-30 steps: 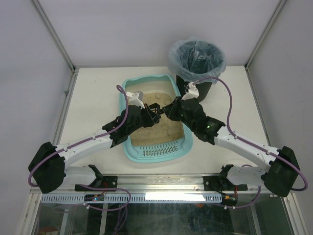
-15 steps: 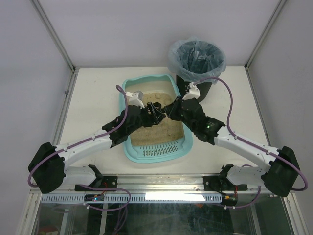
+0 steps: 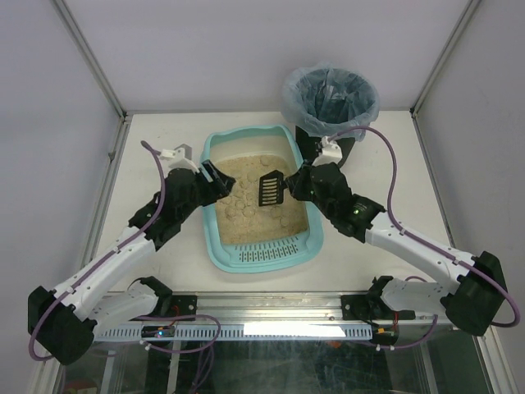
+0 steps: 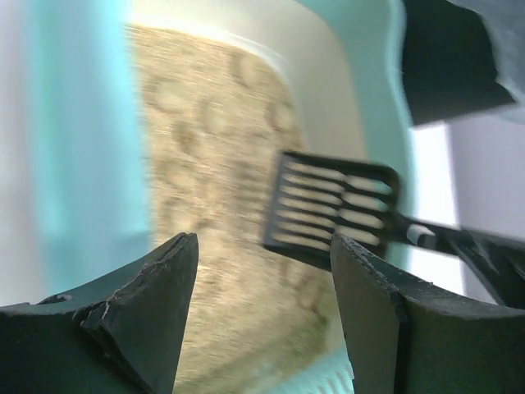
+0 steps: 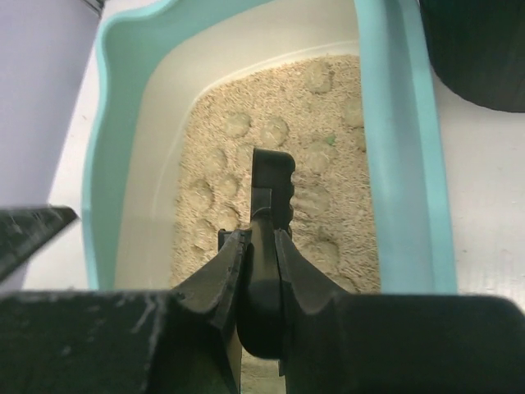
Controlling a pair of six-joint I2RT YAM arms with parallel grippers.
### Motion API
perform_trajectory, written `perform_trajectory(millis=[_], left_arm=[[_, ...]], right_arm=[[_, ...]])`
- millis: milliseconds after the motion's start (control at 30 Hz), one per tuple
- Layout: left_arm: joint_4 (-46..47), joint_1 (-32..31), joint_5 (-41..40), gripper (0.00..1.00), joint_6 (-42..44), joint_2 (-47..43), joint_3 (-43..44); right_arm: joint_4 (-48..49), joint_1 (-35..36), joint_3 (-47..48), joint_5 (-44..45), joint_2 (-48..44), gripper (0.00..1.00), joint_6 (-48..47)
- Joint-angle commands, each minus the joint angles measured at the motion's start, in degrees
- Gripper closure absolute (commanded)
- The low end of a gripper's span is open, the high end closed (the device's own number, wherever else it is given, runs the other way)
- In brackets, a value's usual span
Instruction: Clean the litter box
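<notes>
The litter box (image 3: 262, 257) is sitting mid-table (image 3: 156, 139), slotted end toward the arm bases, with the black bin (image 3: 330, 98) just beyond its far right corner. The right gripper (image 3: 295, 184) is clamping its fingers on the scoop (image 3: 271, 189) handle, holding the head above the litter. The left gripper (image 3: 215, 176) is hovering at the box's left rim, fingers spread wide and holding nothing.

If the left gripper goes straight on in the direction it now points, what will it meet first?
Probably the scoop, which the right gripper holds over the litter: in the left wrist view its slotted head sits ahead of the open left gripper. Depth is unclear; it might reach the litter instead.
</notes>
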Motion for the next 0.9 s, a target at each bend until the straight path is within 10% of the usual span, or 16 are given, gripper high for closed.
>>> perform_trajectory(millis=[0,867], left_arm=[[-10.53,7.35,1.05,0.34,5.97,-1.20,3.16],[-21.63,10.53,-1.06,0.42,19.30,17.39,16.53]], right_arm=[[-2.55,-0.25,4.66,-0.79,-0.50,1.00,-7.87],[-12.75,-0.31,15.26,-4.19,11.50,1.00,-12.02]])
